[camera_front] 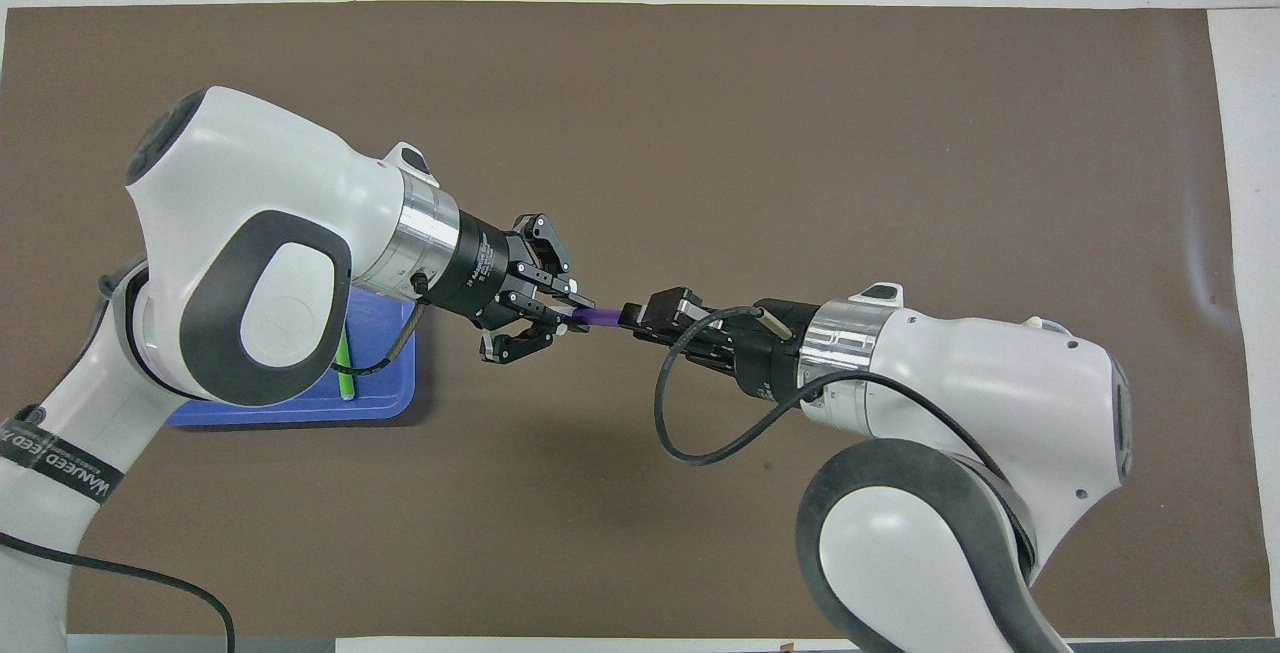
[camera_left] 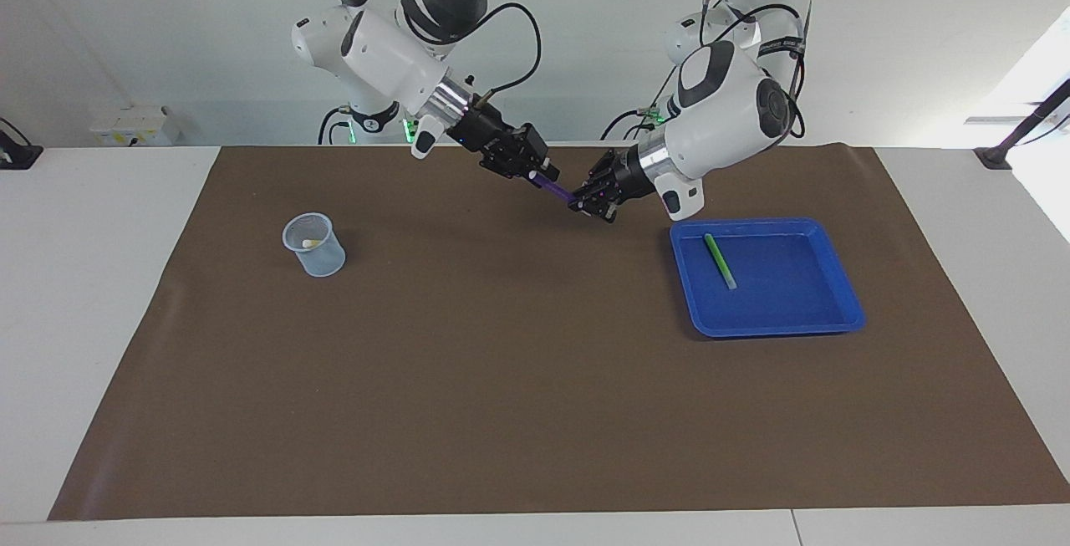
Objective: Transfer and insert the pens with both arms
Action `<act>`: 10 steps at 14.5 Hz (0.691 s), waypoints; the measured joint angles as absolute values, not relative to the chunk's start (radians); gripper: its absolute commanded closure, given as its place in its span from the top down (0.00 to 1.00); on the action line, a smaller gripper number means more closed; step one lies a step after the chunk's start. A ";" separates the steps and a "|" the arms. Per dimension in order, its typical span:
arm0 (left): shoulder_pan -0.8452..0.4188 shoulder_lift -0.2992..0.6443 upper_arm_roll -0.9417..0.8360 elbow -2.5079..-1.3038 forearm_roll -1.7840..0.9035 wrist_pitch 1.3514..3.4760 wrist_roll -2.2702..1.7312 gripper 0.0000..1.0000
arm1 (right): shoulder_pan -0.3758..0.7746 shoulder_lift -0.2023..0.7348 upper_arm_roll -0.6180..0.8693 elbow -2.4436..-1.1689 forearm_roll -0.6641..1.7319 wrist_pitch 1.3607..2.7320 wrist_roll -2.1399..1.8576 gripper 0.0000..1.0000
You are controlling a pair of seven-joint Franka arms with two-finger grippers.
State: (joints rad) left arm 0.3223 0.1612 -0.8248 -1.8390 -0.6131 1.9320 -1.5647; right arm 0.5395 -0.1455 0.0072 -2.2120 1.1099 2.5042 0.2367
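the purple pen (camera_left: 552, 188) was up in the air over the brown mat (camera_left: 518, 379), roughly mid-table at the robots' end, tilted and stretched between the two grippers. the left gripper (camera_left: 580, 199) was pinching one end of it, fingertips pressed together on the barrel with the outer links splayed out. the right gripper (camera_left: 535, 176) was still closing around the other end, so only a short purple bit (camera_front: 600, 316) showed between them in the overhead view.

the green pen (camera_left: 719, 260) lay flat in the blue tray (camera_left: 823, 324) toward the left arm's end of the table, whitish tip pointing away from the robots. a clear plastic cup (camera_left: 315, 245) stood upright toward the right arm's end, well apart from the tray, with something pale yellowish (camera_left: 310, 242) inside, too small to be sure what it was.
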 measured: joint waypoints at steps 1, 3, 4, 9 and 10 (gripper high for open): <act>0.322 0.160 -0.825 -1.840 -0.613 1.932 -1.565 0.00 | 0.540 -0.145 0.007 -2.211 1.110 2.504 0.237 0.00; 0.322 0.160 -0.825 -1.840 -0.613 1.932 -1.565 0.21 | 0.540 -0.145 0.007 -2.212 1.110 2.504 0.237 0.00; 0.322 0.160 -0.825 -1.840 -0.613 1.932 -1.565 0.21 | 0.540 -0.145 0.007 -2.211 1.110 2.504 0.237 0.00; 0.320 0.160 -0.826 -1.840 -0.616 1.933 -1.565 0.99 | 0.540 -0.145 0.008 -2.210 1.109 2.502 0.237 0.00; 0.320 0.160 -0.827 -1.840 -0.616 1.933 -1.565 1.00 | 0.539 -0.146 0.007 -2.208 1.103 2.492 0.236 0.00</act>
